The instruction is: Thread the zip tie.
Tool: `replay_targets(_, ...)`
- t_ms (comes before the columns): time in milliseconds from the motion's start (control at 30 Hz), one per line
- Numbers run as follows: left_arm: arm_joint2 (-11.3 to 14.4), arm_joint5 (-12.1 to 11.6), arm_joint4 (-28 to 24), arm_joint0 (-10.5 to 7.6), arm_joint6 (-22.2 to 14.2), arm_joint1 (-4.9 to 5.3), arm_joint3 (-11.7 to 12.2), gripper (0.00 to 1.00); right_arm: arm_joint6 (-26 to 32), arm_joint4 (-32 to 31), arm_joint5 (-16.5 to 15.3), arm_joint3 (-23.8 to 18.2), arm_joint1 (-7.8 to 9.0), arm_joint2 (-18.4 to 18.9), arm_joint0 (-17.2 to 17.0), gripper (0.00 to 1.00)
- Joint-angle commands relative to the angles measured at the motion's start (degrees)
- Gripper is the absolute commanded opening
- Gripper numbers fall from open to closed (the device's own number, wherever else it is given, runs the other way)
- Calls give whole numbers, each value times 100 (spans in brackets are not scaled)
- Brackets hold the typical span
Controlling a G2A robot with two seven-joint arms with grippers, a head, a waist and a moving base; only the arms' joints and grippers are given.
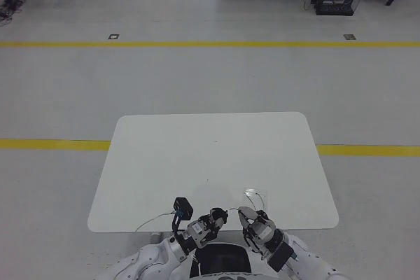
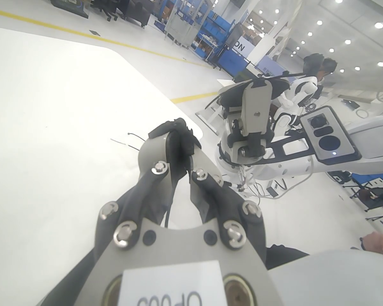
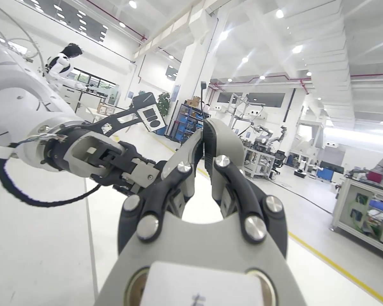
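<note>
Threading looks unfinished: the right hand (image 3: 203,128) is pinched shut on the zip tie (image 3: 203,85), whose head stands free with no tail through it. The left hand (image 2: 178,135), just beside it, is closed, on what I cannot tell. Count: one held tie, two hands, two thin ties on a clear bag on the table (image 1: 196,147).

Left gripper (image 1: 220,215) and right gripper (image 1: 243,214) sit side by side over the table's (image 1: 210,147) near edge, zip tie (image 3: 203,97) pinched in the right one.
</note>
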Motion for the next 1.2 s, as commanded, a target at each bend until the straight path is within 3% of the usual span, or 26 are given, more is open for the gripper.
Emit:
replay_targets(0, 0, 0, 0, 0, 0, 0, 0, 0, -1, -32, 21, -14, -12, 1, -29, 0)
replay_targets(500, 0, 0, 0, 0, 0, 0, 0, 0, -1, -139, 263, 100, -137, 38, -91, 0)
replay_targets(600, 0, 0, 0, 0, 0, 0, 0, 0, -1, 260, -156, 94, -162, 88, -157, 0)
replay_targets(933, -1, 34, -22, -5, -7, -6, -3, 0, -1, 260, -156, 94, -162, 88, -157, 0)
replay_targets(1167, -57, 0, -783, 28, -78, -29, -71, 0, -1, 86, -121, 169, -153, 186, -210, 0)
